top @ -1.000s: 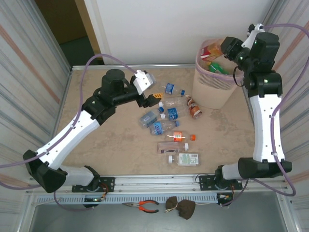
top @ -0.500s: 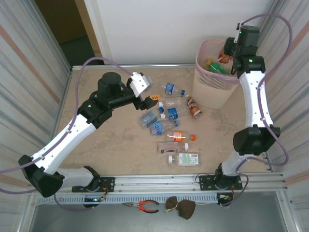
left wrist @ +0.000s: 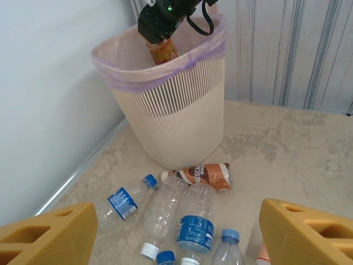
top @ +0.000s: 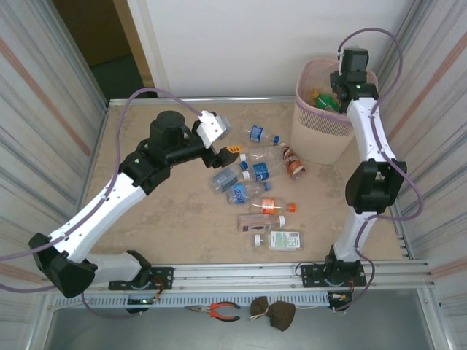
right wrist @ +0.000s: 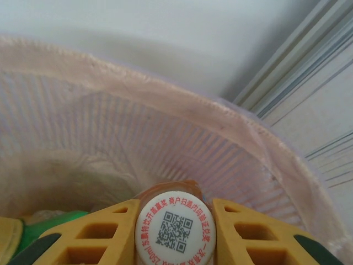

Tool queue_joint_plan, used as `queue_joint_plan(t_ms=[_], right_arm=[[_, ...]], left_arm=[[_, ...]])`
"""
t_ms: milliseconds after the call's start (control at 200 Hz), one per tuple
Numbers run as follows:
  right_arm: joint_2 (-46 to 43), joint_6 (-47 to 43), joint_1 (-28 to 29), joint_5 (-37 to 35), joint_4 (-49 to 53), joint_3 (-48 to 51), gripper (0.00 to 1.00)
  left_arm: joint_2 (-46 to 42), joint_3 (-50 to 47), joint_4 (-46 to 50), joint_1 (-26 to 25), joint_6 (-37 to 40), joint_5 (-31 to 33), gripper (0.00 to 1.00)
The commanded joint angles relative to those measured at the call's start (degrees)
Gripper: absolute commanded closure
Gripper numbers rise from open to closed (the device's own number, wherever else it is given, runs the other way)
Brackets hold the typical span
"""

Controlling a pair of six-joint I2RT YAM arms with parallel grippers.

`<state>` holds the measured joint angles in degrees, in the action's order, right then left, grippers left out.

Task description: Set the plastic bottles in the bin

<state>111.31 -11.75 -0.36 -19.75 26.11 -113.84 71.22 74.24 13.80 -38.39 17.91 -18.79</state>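
1. Your right gripper (right wrist: 175, 221) is clamped on a brown bottle (left wrist: 161, 52). In the right wrist view its two yellow fingers (right wrist: 105, 232) press against either side of the bottle's white cap (right wrist: 175, 231), which bears a printed QR code and fills the gap between them.
2. That bottle hangs at the top of the left wrist view, just inside the mouth of the bin (left wrist: 171, 121). Its lower end is hidden behind the rim.
3. In the top external view the bin stands in the upper right of the frame, against the back wall. A lilac liner (left wrist: 165, 77) is folded over its rim, and a green bottle (top: 328, 102) already lies inside.
4. Your left gripper (top: 233, 151) is spread wide and holds nothing. In its own wrist view the orange fingers sit in the two bottom corners, well apart, touching no bottle.
5. Between those fingers, low in the frame, lie a clear bottle (left wrist: 165, 212), a blue-label bottle (left wrist: 196, 223) and a blue-capped bottle (left wrist: 226, 245), close together on the table (left wrist: 287, 154).
6. Left of them is another bottle with a blue cap and label (left wrist: 126, 201), lying at an angle.
7. A brown-labelled bottle (left wrist: 204, 174) lies on its side just in front of the foot of the bin.
8. From above, more bottles lie lower in the centre of the frame: an orange-capped bottle (top: 273, 206), a dark bottle (top: 257, 221) and a white-label bottle (top: 281, 239), all lying flat.
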Motion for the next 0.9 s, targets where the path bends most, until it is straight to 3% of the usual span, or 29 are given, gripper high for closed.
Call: queue_joint_plan(t_ms=[0, 541, 897], right_arm=[[2.11, -4.26, 0.01, -1.94, -2.23, 0.12, 0.67], [10.06, -1.71, -0.46, 0.65, 0.59, 4.20, 0.63], [7.75, -0.23, -0.08, 1.90, 2.72, 3.25, 0.48]], left_arm=[[-1.96, -1.00, 0.09, -0.32, -1.20, 0.20, 0.23], [-2.89, -3.51, -0.63, -0.28, -2.34, -0.27, 0.22], [-3.34, -4.10, -0.92, -0.32, -2.44, -0.63, 0.22]])
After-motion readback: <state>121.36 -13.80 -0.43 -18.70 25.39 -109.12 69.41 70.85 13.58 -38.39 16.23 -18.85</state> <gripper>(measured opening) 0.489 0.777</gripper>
